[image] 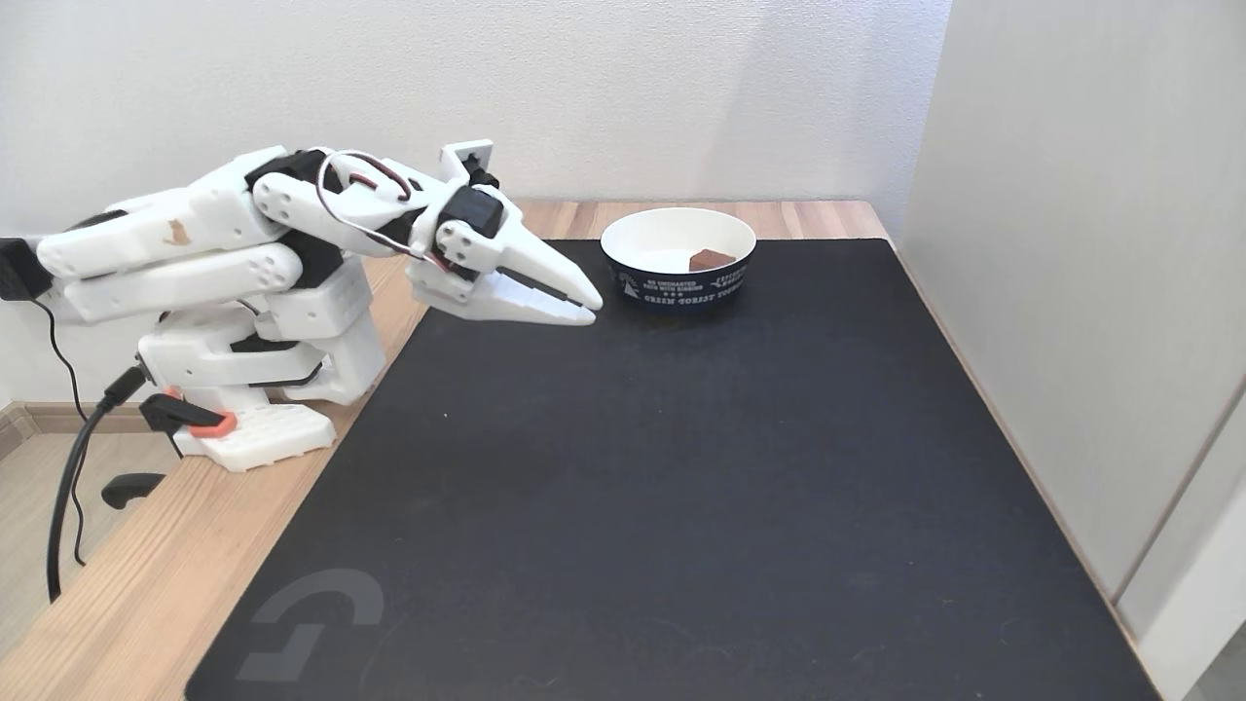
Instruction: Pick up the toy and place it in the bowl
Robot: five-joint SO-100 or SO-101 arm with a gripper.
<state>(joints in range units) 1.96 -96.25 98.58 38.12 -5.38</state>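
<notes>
Toy [712, 259]: one reddish-brown block, lying inside the paper bowl [642, 234] toward its right side in the fixed view, lower part hidden behind the near rim. Bowls: one, white inside, navy outside, on far edge of black mat [662, 467]. Printed text on bowl too small to read fully. Gripper [590, 310]: one, fingers closed together, holding nothing, tips just left of bowl, apart from it.
</notes>
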